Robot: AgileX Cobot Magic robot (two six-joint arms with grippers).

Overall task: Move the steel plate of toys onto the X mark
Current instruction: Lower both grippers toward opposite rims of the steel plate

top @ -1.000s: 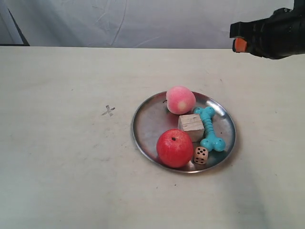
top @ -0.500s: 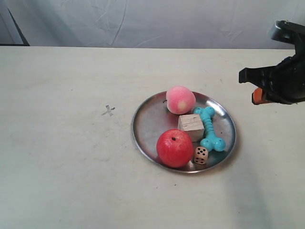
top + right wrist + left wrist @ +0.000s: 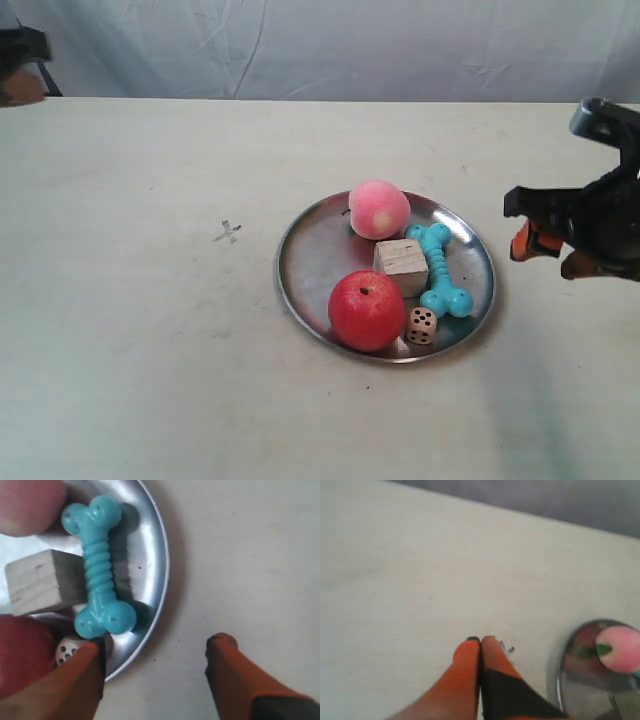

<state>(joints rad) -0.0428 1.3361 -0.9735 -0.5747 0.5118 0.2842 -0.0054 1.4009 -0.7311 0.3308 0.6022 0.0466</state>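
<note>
Jaws wide, my right gripper (image 3: 155, 652) hovers right of the plate (image 3: 157, 570); the X (image 3: 228, 232) lies apart from the plate. Pinched closed, my left gripper (image 3: 480, 641). Steel looks stiff, slick, and the toys (image 3: 366, 310) loose: pinch rim, keep level.

the plate (image 3: 310, 270) is polished metal, bright enough to mirror what lies on it, while the table (image 3: 120, 380) is pale and matt with faint specks. the apple (image 3: 366, 310) is glossy, the peach (image 3: 379, 209) soft and matt, and the bone (image 3: 440, 270) is smooth ribbed plastic with a light sheen. the cube (image 3: 402, 262) is bare, grainy wood, and the backdrop (image 3: 300, 45) is creased cloth.
</note>
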